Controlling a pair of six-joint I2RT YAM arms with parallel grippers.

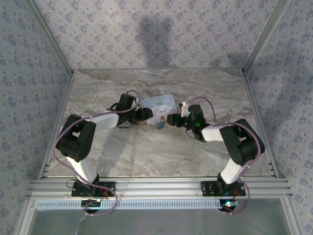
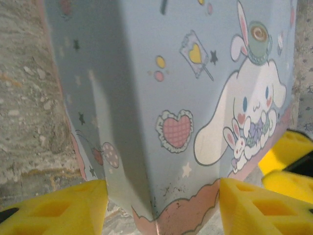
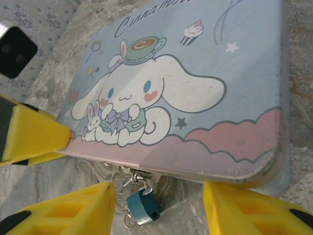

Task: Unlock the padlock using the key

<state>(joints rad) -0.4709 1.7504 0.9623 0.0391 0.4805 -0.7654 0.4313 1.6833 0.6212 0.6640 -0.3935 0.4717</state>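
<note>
The tiny blue padlock [image 3: 142,205] hangs by its silvery shackle from the clasp on the near edge of the cartoon-printed tin [image 3: 195,73]. A small wire ring shows under the lock, and I cannot make out a key. My right gripper [image 3: 159,213] is open, its yellow fingers [image 3: 63,210] standing either side of the padlock without touching it. My left gripper [image 2: 161,215] is closed on a near corner of the tin [image 2: 171,98]. From above, both grippers meet at the tin's [image 1: 159,104] near edge, where the padlock [image 1: 160,125] shows.
The tin lies mid-table on the marble-patterned top [image 1: 146,152]. Patterned walls close in the left, right and back sides. The left gripper's yellow finger [image 3: 29,134] rests against the tin's left corner, close to my right fingers.
</note>
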